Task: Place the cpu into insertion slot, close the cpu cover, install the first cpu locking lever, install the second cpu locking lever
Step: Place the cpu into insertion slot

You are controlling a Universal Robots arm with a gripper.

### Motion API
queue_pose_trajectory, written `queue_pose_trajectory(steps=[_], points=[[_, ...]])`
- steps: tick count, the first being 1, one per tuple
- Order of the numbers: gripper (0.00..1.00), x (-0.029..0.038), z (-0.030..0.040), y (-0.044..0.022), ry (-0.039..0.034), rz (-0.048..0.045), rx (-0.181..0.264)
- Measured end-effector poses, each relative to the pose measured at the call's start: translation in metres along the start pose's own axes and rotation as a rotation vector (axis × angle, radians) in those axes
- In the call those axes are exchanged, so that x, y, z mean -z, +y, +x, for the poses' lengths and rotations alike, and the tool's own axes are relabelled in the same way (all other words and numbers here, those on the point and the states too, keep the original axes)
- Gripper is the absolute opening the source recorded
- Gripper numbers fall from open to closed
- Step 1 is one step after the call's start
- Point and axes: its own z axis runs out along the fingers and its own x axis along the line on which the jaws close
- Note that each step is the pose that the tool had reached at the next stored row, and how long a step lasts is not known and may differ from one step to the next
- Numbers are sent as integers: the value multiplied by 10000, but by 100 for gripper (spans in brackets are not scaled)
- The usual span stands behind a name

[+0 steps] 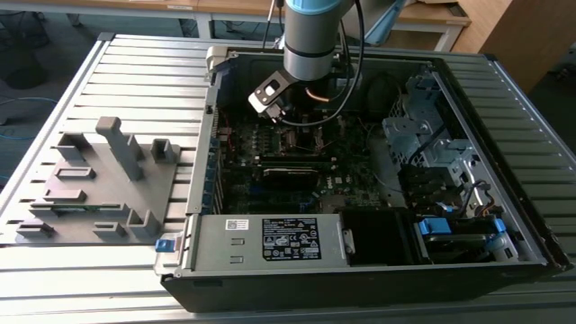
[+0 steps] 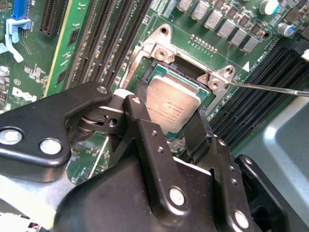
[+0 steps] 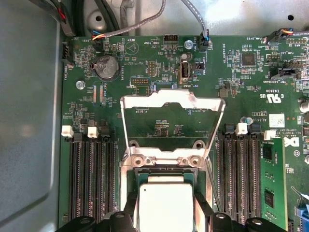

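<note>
On a slatted metal table (image 1: 135, 74), with wooden desks (image 1: 432, 13) behind it, one open computer case (image 1: 360, 287) lies on its side. Just beside it, toward the exterior view's left, rests one grey fixture plate (image 1: 99, 182) with several upright posts. One arm (image 1: 311, 40) reaches down into the case.

The case holds a green motherboard (image 3: 231, 87) across its floor. A grey power box (image 1: 270, 239) with a white label sits against the near wall. A metal drive cage (image 1: 414, 128) stands at the exterior view's right.

Both wrist views look down on the board's socket. One cpu (image 3: 166, 205) lies in the socket opening, dull top upward. The gripper (image 2: 166, 108) is clamped on it, with a black finger (image 2: 142, 125) against each of two opposite edges (whether the chip is fully seated I cannot tell).

One cpu cover (image 3: 164, 95), a silvery frame, is swung open on its hinge at the far edge of the socket, and the board shows through its window. Two banks of long dark memory slots (image 3: 91, 179) flank the socket, one on each side. One coin battery (image 3: 107, 66) sits on the board beyond the cover. One thin metal rod (image 2: 270, 88) runs out from a corner of the socket bracket, apart from the cpu.
</note>
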Motion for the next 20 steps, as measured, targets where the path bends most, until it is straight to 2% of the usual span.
queue_pose_trajectory(steps=[11,20], points=[[54,16,0,1,0,0,-1],[54,-3,0,5,-2,1,0]])
